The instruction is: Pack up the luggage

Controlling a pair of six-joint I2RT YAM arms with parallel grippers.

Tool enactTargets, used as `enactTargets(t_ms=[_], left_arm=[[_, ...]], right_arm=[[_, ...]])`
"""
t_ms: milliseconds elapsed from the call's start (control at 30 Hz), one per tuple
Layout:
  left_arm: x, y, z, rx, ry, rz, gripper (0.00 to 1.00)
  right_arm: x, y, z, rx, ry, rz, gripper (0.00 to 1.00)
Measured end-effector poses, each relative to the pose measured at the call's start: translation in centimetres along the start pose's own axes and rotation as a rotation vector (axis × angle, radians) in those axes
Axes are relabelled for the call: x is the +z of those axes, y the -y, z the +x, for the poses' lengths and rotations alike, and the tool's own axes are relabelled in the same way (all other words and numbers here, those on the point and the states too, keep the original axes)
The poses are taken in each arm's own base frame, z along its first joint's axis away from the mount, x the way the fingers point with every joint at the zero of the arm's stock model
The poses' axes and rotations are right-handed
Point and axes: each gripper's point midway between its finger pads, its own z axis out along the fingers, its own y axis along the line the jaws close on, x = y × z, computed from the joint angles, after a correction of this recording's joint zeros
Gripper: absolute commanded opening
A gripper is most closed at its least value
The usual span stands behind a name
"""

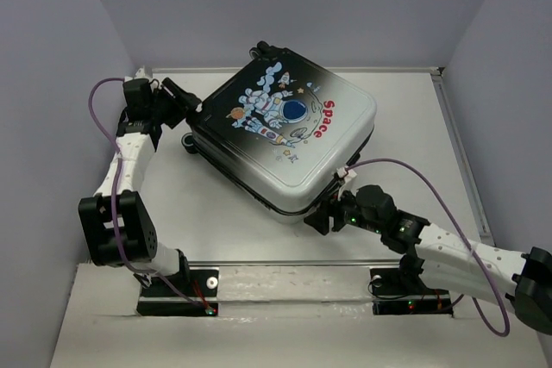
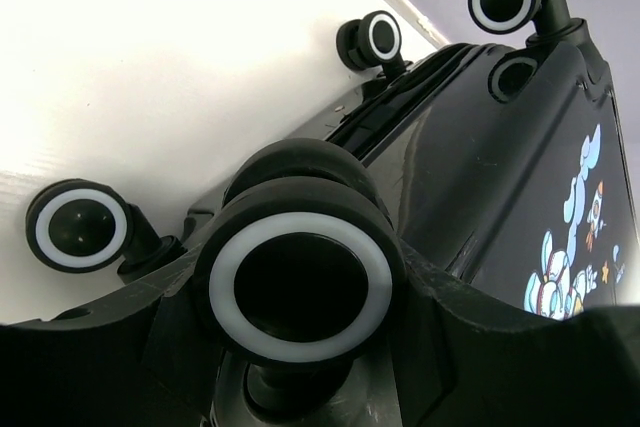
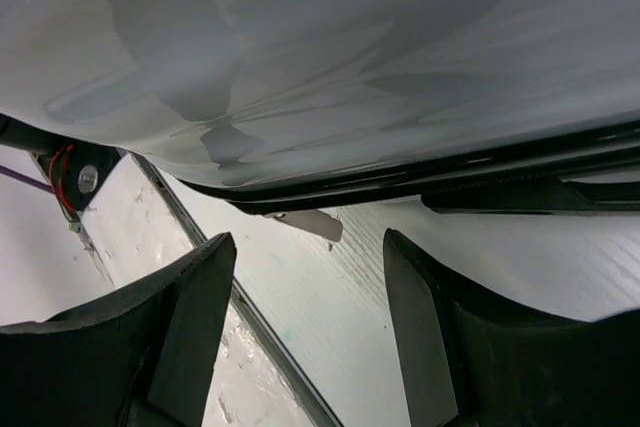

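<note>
The suitcase (image 1: 285, 131) lies flat and shut in the middle of the desk (image 1: 414, 109), its astronaut print facing up. It sits at a slant: its long axis runs from far left to near right, with the black wheeled end toward the far left and the white end toward the near right. Nothing inside it shows. The left tool (image 1: 190, 108) has a wheel (image 2: 300, 282) between its fingers; they grip it. The right tool (image 3: 308, 242) stands apart just beside the white end's lower edge.
</note>
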Motion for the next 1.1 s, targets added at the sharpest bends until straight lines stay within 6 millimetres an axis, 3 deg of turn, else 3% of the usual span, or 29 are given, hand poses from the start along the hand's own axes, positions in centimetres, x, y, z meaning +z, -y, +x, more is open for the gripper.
enactTargets(t_ms=[67,133,167,300,400,533,633,667,767,833,867,967,1033,1100], left_arm=[[0.3,0.1,-0.3,-0.001,-0.001,0.002,0.18],[0.6,0.1,-0.6,0.002,0.002,0.0,0.65],[0.7,0.1,-0.6,0.004,0.001,-0.001,0.76],[0.8,-0.4,-1.4,0.01,0.029,-0.027,0.99],[-0.4,-0.8,-2.8,0.012,0.095,-0.049,0.99],[-4.9,0.4,-3.8,0.033,0.213,-0.027,0.95],[-9.2,1.3,-1.8,0.046,0.278,0.042,0.82],[-10.4,1.6,-0.9,0.051,0.298,0.075,0.66],[-11.6,0.0,3.2,0.04,0.29,0.119,0.48],[-11.3,-2.1,7.2,-0.004,0.231,0.12,0.43],[-10.9,-3.4,10.1,-0.034,0.181,0.121,0.4],[-10.1,-5.3,15.5,-0.088,0.062,0.113,0.38],[-9.9,-5.4,18.9,-0.1,-0.014,0.117,0.38],[-10.0,-4.0,21.6,-0.081,-0.086,0.163,0.38]], right_arm=[[0.4,-0.2,-0.4,-0.007,0.019,-0.008,0.66],[0.8,-0.2,-0.8,-0.013,0.034,-0.009,0.66],[1.0,-0.1,-0.9,-0.016,0.04,-0.008,0.66],[1.9,0.1,-0.8,-0.027,0.042,-0.001,0.62],[2.3,0.1,-0.8,-0.031,0.046,0.0,0.6],[2.7,-0.3,-0.6,-0.039,0.068,-0.02,0.57],[3.0,-0.5,-0.4,-0.044,0.083,-0.024,0.52],[3.2,-0.5,-0.4,-0.046,0.091,-0.023,0.51],[3.4,-0.6,-0.4,-0.05,0.11,-0.017,0.47],[3.5,-0.5,-0.4,-0.046,0.125,-0.011,0.44],[3.5,-0.5,-0.4,-0.046,0.131,-0.009,0.44],[3.6,-0.6,-0.3,-0.033,0.151,-0.008,0.39],[3.6,-0.5,-0.3,-0.031,0.158,-0.006,0.26],[3.7,-0.7,-0.3,-0.024,0.164,-0.012,0.19]])
